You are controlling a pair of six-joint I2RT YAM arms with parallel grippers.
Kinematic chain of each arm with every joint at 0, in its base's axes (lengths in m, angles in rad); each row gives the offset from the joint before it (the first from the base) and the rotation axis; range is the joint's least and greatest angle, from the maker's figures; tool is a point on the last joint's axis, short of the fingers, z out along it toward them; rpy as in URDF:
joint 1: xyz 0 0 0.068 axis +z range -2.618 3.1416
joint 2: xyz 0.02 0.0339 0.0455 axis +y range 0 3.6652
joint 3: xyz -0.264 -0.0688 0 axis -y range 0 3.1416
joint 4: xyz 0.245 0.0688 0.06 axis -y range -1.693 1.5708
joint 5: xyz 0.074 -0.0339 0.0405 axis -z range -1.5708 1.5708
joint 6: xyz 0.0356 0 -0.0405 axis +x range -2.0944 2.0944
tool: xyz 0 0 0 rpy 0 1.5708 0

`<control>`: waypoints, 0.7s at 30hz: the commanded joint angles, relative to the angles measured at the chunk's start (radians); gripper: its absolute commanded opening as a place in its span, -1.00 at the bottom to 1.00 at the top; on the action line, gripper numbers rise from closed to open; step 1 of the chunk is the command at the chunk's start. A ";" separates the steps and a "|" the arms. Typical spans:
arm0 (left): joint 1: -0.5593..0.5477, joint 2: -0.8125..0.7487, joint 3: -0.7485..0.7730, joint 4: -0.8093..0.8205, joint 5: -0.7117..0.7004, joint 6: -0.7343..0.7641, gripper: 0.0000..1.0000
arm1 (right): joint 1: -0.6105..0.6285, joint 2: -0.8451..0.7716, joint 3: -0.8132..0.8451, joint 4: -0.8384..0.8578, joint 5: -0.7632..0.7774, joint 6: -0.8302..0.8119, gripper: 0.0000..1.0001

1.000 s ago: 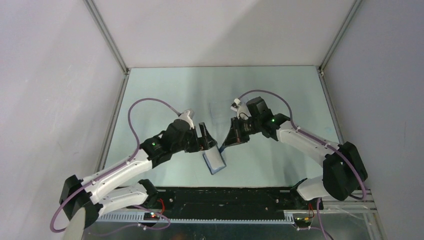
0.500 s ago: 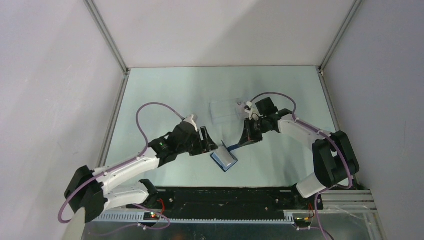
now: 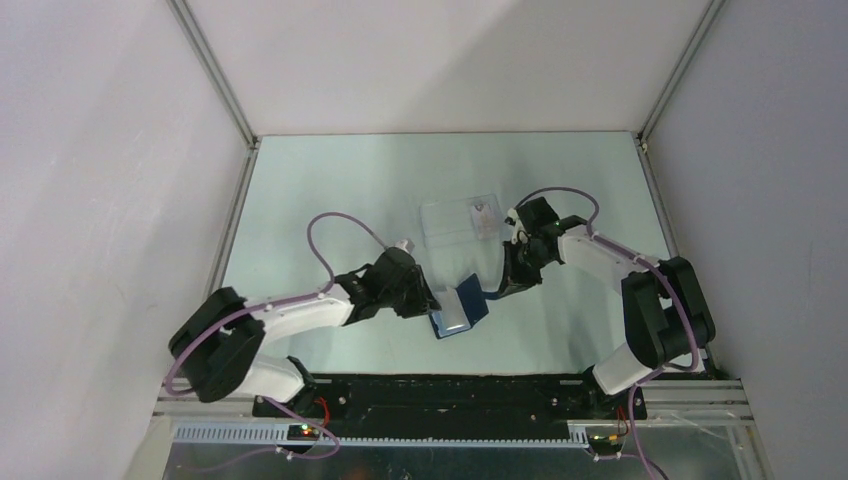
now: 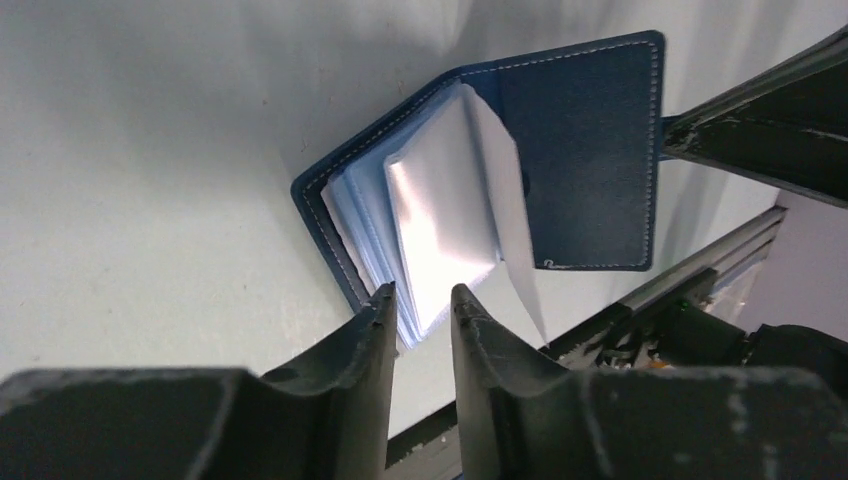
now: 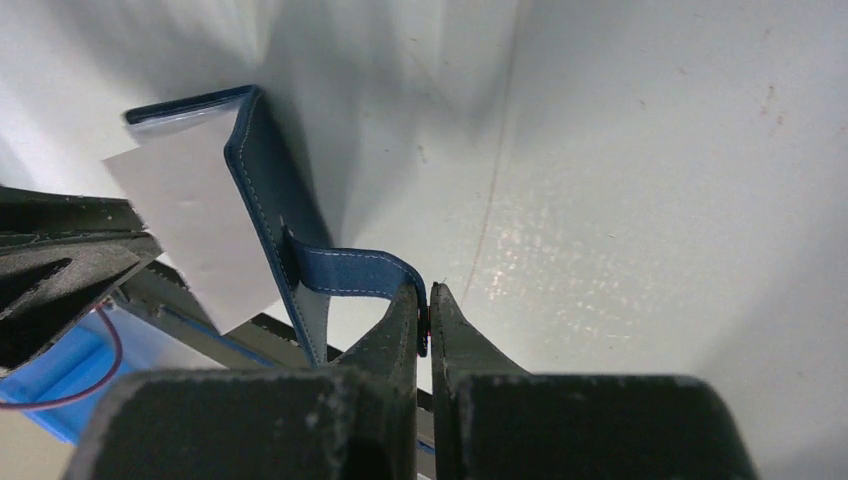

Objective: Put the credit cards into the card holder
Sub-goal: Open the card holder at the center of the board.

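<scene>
Opening of card holder [image 3: 457, 310] as the step in hand, to judge from the layout. Placed near the front middle of table [image 3: 330, 190], between the two arms, spread like a small book with pale inner sleeves [image 4: 440, 230] fanned out; whether resting on the surface or lifted a little, hard to tell. Jaws of left gripper [image 4: 420, 310] nearly closed, only a narrow gap between them, with the lower edge of the sleeves in that gap; seemingly not yet pinched, though true contact not plain from the left wrist view. Jaws of right gripper [image 5: 425, 300] pressed fully together on the blue strap [image 5: 350, 272] of the dark cover, holding that cover away from the sleeves. Farther back, in a clear plastic tray on the table and well apart from the holder, credit cards [image 3: 455, 222], touched by neither gripper, one with a small purplish mark. None inside the holder yet, so most of the task not yet done. Next move, probably: hold one side open with one gripper and free the other for a card. Calls for care, given thin flat cards in a plastic tray with little edge to grip, and a narrow, soft sleeve mouth, likely to fold shut after release of the strap.
</scene>
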State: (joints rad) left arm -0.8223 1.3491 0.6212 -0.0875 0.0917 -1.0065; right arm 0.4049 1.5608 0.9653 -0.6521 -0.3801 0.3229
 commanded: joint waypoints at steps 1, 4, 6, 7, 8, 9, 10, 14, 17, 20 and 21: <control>-0.018 0.084 0.065 0.050 0.012 -0.004 -0.44 | -0.003 0.027 0.040 -0.048 0.078 -0.029 -1.00; -0.024 0.114 0.072 0.051 -0.004 -0.011 -0.47 | -0.005 0.037 0.041 -0.060 0.106 -0.035 -1.00; -0.026 0.133 0.075 0.065 0.000 -0.008 -0.46 | -0.005 0.043 0.042 -0.066 0.125 -0.036 -1.00; -0.027 0.136 0.078 0.076 0.008 -0.009 -0.45 | -0.005 0.045 0.041 -0.069 0.130 -0.037 -1.00; -0.028 0.144 0.081 0.080 0.013 -0.009 -0.44 | -0.005 0.050 0.042 -0.071 0.138 -0.037 -1.00; -0.030 0.149 0.084 0.081 0.020 -0.010 -0.44 | -0.005 0.054 0.041 -0.073 0.148 -0.037 -1.00; -0.030 0.158 0.090 0.096 0.023 -0.009 -0.44 | -0.004 0.056 0.041 -0.075 0.152 -0.038 -1.00; -0.039 0.177 0.105 0.112 0.025 -0.006 -0.43 | 0.002 0.060 0.041 -0.081 0.190 -0.038 -1.00; -0.047 0.180 0.115 0.112 0.023 0.003 -0.41 | 0.007 0.059 0.042 -0.083 0.217 -0.039 -0.95; -0.057 0.176 0.121 0.113 0.019 0.006 -0.41 | 0.009 0.029 0.041 -0.083 0.215 -0.037 -0.67; -0.057 0.174 0.122 0.112 0.017 0.006 -0.40 | 0.009 0.016 0.042 -0.083 0.205 -0.036 -0.59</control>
State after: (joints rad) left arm -0.8650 1.5253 0.7097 -0.0132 0.1101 -1.0046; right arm 0.4065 1.6138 0.9737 -0.7258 -0.1955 0.2932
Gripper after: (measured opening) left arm 0.297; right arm 0.136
